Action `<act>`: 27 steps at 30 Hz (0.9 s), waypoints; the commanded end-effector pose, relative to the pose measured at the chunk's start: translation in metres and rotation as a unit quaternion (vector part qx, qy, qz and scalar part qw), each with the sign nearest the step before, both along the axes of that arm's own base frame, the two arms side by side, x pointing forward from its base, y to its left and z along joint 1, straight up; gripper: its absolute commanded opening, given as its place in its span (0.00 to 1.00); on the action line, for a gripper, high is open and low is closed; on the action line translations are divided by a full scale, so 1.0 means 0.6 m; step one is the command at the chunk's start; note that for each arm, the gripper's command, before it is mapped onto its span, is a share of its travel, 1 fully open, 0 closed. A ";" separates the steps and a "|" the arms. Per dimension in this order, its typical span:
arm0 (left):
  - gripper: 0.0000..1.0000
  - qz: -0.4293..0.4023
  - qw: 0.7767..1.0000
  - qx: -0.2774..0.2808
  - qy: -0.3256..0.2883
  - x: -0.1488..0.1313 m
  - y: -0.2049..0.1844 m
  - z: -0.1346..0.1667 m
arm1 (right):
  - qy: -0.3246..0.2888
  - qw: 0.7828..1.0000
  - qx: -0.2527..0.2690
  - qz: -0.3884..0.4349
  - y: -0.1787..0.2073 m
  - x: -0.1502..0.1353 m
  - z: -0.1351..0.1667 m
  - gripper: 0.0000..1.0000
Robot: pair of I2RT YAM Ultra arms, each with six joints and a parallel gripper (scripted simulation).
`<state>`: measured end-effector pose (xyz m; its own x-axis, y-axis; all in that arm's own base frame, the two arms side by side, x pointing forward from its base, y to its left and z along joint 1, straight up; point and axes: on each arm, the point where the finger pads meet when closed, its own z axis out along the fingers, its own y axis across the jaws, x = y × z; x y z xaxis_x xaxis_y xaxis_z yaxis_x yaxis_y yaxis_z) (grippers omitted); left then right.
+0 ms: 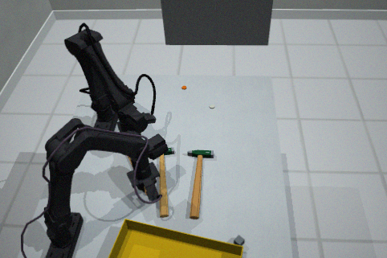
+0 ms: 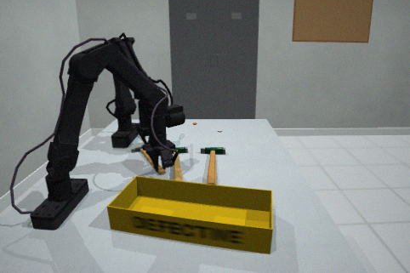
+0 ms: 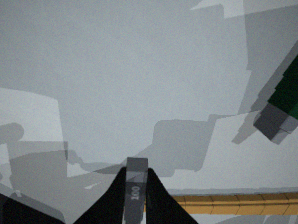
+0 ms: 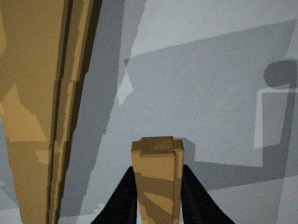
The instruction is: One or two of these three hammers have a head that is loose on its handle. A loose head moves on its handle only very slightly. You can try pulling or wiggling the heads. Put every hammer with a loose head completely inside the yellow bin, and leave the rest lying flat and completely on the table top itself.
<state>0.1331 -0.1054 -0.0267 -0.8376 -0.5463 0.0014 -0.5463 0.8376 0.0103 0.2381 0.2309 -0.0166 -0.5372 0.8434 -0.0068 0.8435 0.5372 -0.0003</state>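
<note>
Three hammers with wooden handles lie on the table. The third hammer [image 1: 130, 161] [image 2: 153, 162] is mostly hidden under the arms. My left gripper [image 3: 136, 174] is shut on its grey head [image 3: 136, 186], and its handle [image 3: 225, 204] runs off to the right. My right gripper [image 1: 152, 194] [image 2: 167, 161] [image 4: 158, 172] is shut on the end of that handle [image 4: 156, 160]. The middle hammer [image 1: 162, 184] [image 2: 178, 171] [image 4: 40, 100] lies close beside it; its green head shows in the left wrist view [image 3: 285, 95]. The right hammer [image 1: 197, 186] [image 2: 211, 169] lies flat, apart from both grippers.
The yellow bin [image 1: 132, 232] [image 2: 191, 229] stands at the table's near edge, just beyond the handle ends. A small orange disc [image 1: 184, 87] and a white disc [image 1: 212, 107] lie at the far side. A small grey cube [image 1: 239, 240] sits by the bin's corner.
</note>
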 end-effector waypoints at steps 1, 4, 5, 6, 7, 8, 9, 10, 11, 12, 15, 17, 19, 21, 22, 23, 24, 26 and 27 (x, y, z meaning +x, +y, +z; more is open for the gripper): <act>0.08 -0.002 0.999 0.037 0.027 -0.032 0.040 -0.003 | -0.010 1.000 -0.028 -0.010 -0.030 0.005 0.003 0.18; 0.08 -0.002 0.999 0.041 0.030 -0.034 0.042 -0.003 | -0.013 0.999 -0.033 -0.011 -0.035 0.007 0.003 0.18; 0.08 -0.002 0.999 0.043 0.032 -0.036 0.044 -0.003 | -0.013 0.999 -0.033 -0.011 -0.035 0.007 0.003 0.18; 0.08 -0.002 0.999 0.043 0.032 -0.036 0.044 -0.003 | -0.014 0.999 -0.036 -0.012 -0.037 0.008 0.003 0.18; 0.08 -0.002 0.999 0.043 0.032 -0.036 0.044 -0.003 | -0.014 0.999 -0.036 -0.012 -0.037 0.008 0.003 0.18; 0.08 -0.002 0.999 0.040 0.030 -0.035 0.044 -0.003 | -0.014 0.999 -0.036 -0.012 -0.037 0.008 0.003 0.18; 0.08 -0.002 0.999 0.032 0.028 -0.036 0.043 -0.003 | -0.014 0.999 -0.036 -0.012 -0.038 0.008 0.003 0.18; 0.08 -0.002 0.999 0.026 0.022 -0.035 0.044 -0.002 | -0.015 0.999 -0.037 -0.012 -0.038 0.008 0.003 0.18; 0.08 -0.002 1.000 0.018 0.014 -0.033 0.045 -0.002 | -0.015 0.999 -0.037 -0.012 -0.039 0.008 0.003 0.18; 0.08 -0.002 1.000 0.008 0.004 -0.031 0.046 -0.002 | -0.015 0.999 -0.038 -0.013 -0.039 0.009 0.002 0.18; 0.08 -0.002 1.000 -0.003 -0.008 -0.029 0.047 -0.002 | -0.015 0.999 -0.039 -0.013 -0.040 0.009 0.002 0.18; 0.08 -0.002 1.000 -0.003 -0.008 -0.029 0.047 -0.002 | -0.015 0.999 -0.039 -0.013 -0.040 0.009 0.002 0.18; 0.08 -0.002 1.000 -0.003 -0.008 -0.029 0.047 -0.002 | -0.015 0.999 -0.039 -0.013 -0.040 0.009 0.002 0.18; 0.08 -0.002 1.000 -0.003 -0.008 -0.029 0.047 -0.002 | -0.015 0.999 -0.039 -0.013 -0.040 0.009 0.002 0.18; 0.08 -0.002 1.000 -0.003 -0.008 -0.029 0.047 -0.002 | -0.015 0.999 -0.039 -0.013 -0.040 0.009 0.002 0.18; 0.08 -0.002 1.000 -0.003 -0.008 -0.029 0.047 -0.002 | -0.015 0.999 -0.039 -0.013 -0.040 0.009 0.002 0.18; 0.08 -0.002 1.000 -0.005 -0.010 -0.024 0.041 0.000 | -0.018 0.999 -0.030 -0.008 -0.028 0.013 0.001 0.18; 0.08 -0.002 1.000 -0.013 -0.014 -0.019 0.033 0.001 | -0.013 1.000 -0.010 -0.005 -0.012 0.007 0.007 0.18; 0.08 -0.002 1.000 -0.018 -0.017 -0.016 0.029 0.001 | -0.007 1.000 0.003 -0.001 -0.001 0.002 0.008 0.18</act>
<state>0.1313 -0.1008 -0.0267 -0.8394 -0.5434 -0.0013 -0.5414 0.8366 -0.0835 0.2362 0.2351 -0.0165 -0.5374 0.8432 0.0173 0.8433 0.5374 0.0010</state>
